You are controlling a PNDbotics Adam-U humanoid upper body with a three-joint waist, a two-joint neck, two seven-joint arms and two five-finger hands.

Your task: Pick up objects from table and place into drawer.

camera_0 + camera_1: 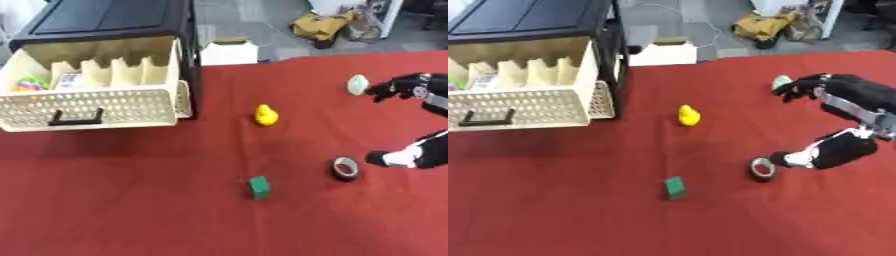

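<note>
An open cream drawer with a lattice front sticks out of a black cabinet at the far left. It holds a colourful item and a small box between dividers. On the red table lie a yellow duck, a green block, a black tape roll and a pale green round object. My right hand reaches in from the right, spread open. Its fingers are well above the table, and its raised thumb appears just right of the tape roll. My left hand is out of view.
A white box stands on the floor past the table's far edge, beside the cabinet. Bags lie on the floor further back. Red cloth covers the whole table, with bare room at the front and left.
</note>
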